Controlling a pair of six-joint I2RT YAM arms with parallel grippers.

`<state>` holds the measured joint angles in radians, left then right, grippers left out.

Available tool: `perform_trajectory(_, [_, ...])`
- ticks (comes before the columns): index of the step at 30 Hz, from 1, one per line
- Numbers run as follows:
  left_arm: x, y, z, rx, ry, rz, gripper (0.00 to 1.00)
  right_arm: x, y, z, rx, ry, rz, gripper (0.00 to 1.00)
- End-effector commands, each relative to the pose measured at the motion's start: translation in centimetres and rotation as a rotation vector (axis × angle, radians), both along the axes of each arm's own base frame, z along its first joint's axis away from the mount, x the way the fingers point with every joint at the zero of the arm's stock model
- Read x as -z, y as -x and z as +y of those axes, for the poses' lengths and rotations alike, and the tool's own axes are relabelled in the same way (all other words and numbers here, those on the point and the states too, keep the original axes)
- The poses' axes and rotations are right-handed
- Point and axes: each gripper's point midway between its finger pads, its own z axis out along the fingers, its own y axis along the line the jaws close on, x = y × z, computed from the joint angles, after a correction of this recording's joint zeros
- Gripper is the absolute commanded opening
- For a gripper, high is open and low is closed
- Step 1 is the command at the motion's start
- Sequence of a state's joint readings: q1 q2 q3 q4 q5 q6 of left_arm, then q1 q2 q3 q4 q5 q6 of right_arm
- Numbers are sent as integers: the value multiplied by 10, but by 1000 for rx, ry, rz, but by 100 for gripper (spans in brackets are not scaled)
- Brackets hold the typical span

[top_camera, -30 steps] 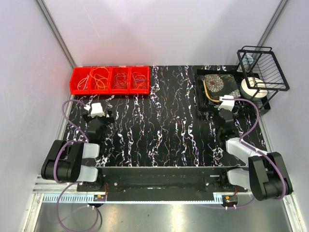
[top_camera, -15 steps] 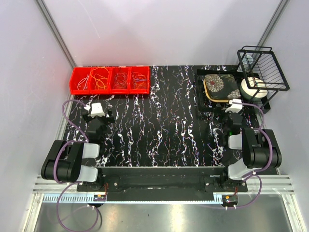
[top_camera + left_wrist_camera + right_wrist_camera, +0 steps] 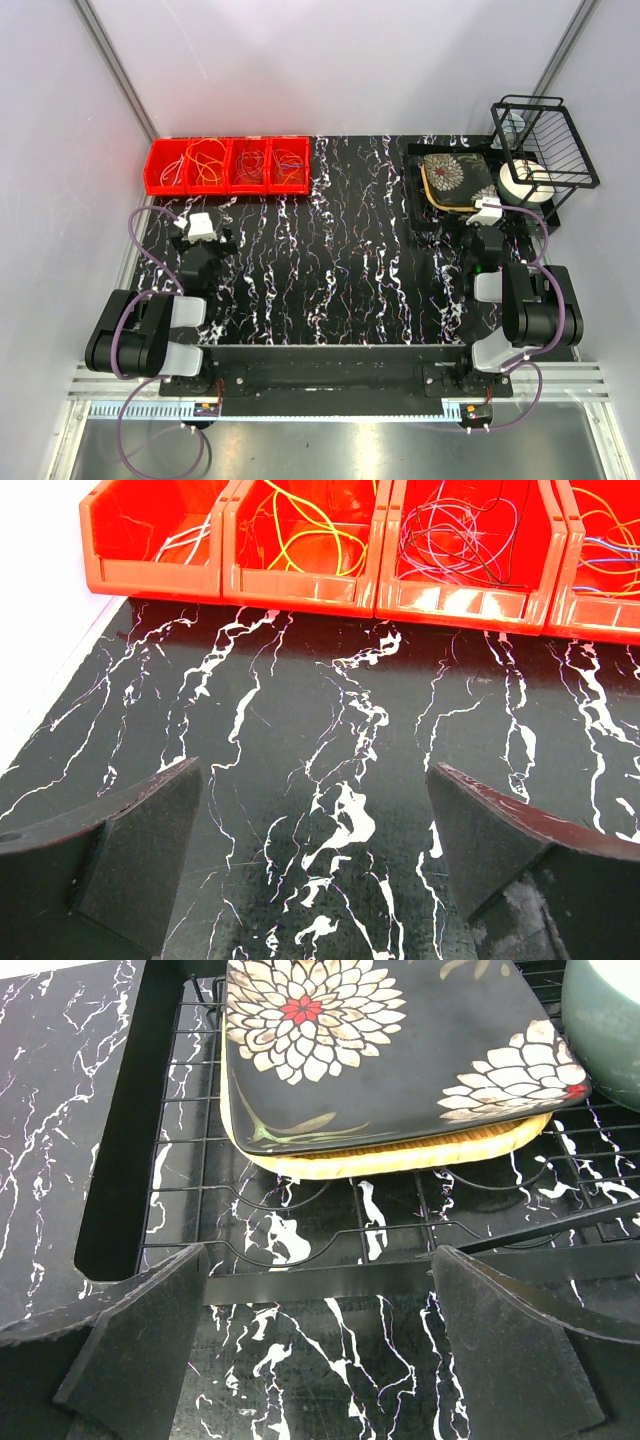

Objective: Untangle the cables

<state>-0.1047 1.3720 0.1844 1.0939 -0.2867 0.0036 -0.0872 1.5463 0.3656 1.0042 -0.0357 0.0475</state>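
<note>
The cables lie in a row of red bins (image 3: 228, 185) at the back left. White cables (image 3: 185, 542) fill the leftmost bin. Yellow cables (image 3: 300, 530) lie in the bin beside it, then dark purple ones (image 3: 460, 535). Orange and blue ones (image 3: 605, 540) are cut off at the right edge. My left gripper (image 3: 202, 228) hovers low over the marbled table just in front of the bins. It is open (image 3: 312, 770) with nothing between its fingers. My right gripper (image 3: 487, 218) stands open (image 3: 320, 1252) and empty at the front rail of a wire rack.
A black wire rack (image 3: 180, 1160) at the back right holds a dark flowered plate (image 3: 380, 1040) stacked on a yellow plate (image 3: 400, 1158). A pale bowl (image 3: 525, 183) sits beside them. A black wire basket (image 3: 545, 140) stands behind.
The right arm has folded back toward its base, and its gripper has shifted slightly right along the rack's front. The left arm has not moved.
</note>
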Motion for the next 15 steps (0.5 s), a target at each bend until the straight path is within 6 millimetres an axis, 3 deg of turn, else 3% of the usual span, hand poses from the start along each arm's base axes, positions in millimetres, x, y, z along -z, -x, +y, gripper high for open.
perform_trajectory(1, [-26, -9, -1, 9, -3, -94, 99, -12, -7, -6, 27, 1, -41, 100])
perform_trajectory(15, [-26, -9, -1, 9, -3, -94, 99, -11, -7, -5, 22, 3, -38, 100])
